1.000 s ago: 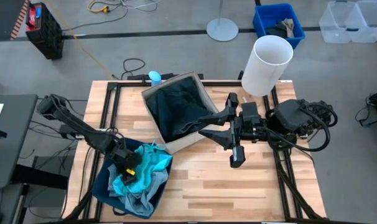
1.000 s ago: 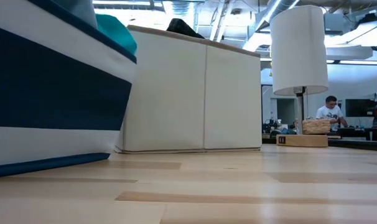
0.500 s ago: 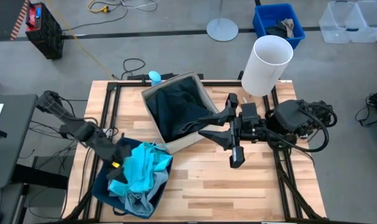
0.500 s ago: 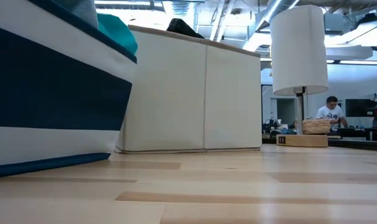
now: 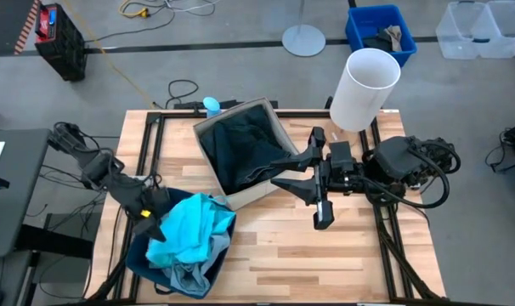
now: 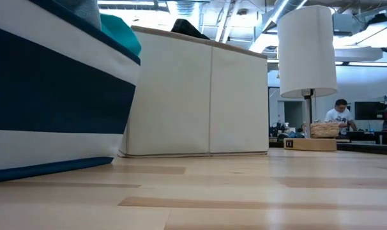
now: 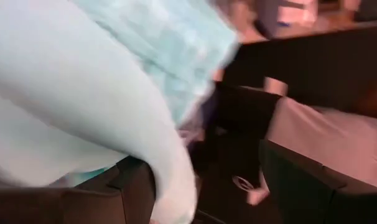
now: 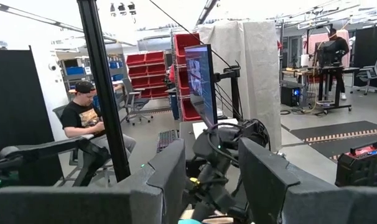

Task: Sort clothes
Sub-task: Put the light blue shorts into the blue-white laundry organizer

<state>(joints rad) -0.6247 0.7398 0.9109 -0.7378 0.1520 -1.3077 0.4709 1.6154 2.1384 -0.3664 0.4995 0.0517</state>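
Pulling my left fingers [image 5: 153,223] back from the turquoise garment [image 5: 189,231], now dropped; they're part open.

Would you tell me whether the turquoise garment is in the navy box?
Partly in: the turquoise garment lies bunched in the navy box, draping over its rim.

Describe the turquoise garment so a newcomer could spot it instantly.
Find the navy fabric box at the table's front left corner, by the left gripper. The turquoise garment is heaped on top, spilling over the rim. It is the brightest cloth there, lying over a duller pale blue garment.
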